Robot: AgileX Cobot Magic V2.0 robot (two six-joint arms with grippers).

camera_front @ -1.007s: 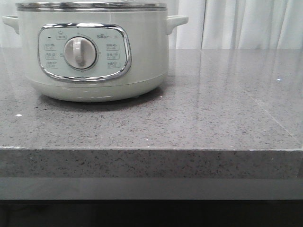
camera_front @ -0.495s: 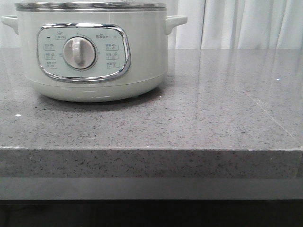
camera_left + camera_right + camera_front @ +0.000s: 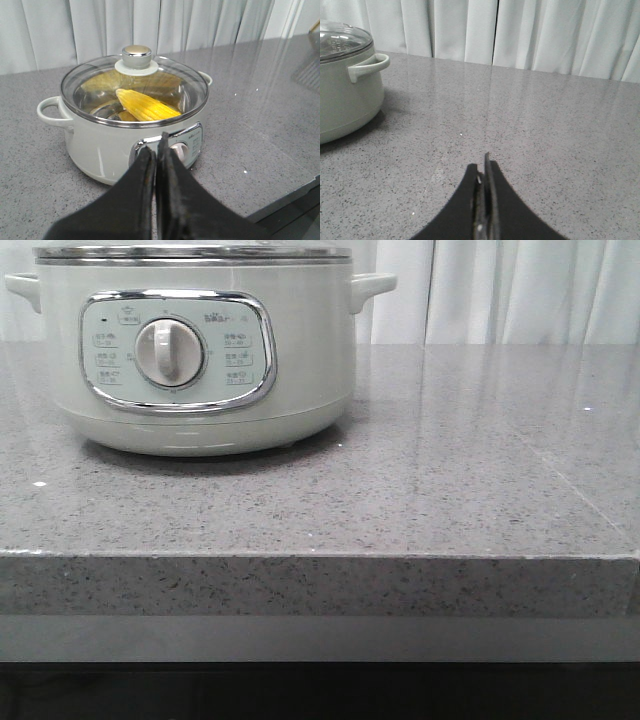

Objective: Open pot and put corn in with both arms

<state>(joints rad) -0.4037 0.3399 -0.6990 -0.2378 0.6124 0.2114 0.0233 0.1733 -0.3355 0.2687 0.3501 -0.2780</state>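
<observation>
The pot point(image 3: 200, 350) stood on the grey speckled counter point(image 3: 450, 490), towards the robot's left, with its control panel point(image 3: 178, 352) and round dial point(image 3: 168, 351) facing forward. A side handle point(image 3: 372, 285) stuck out on each flank, and white curtains point(image 3: 500, 290) hung behind the counter. In the front view neither arm showed.

From the left wrist view the glass lid point(image 3: 135, 87) sat closed on the pot, metal rim all round and a knob point(image 3: 137, 56) on top. The corn point(image 3: 147, 106) lay inside the pot under the lid, slanted, its yellow kernels plain through the glass. The left gripper point(image 3: 156, 150) hung in front of the pot, apart from it, its two black fingers pressed together with nothing between them.

From the right wrist view the right gripper point(image 3: 484, 172) was over bare counter, well apart from the pot, which showed only at the edge of that view with one handle and a slice of lid. Its fingers were likewise pressed together and held nothing
</observation>
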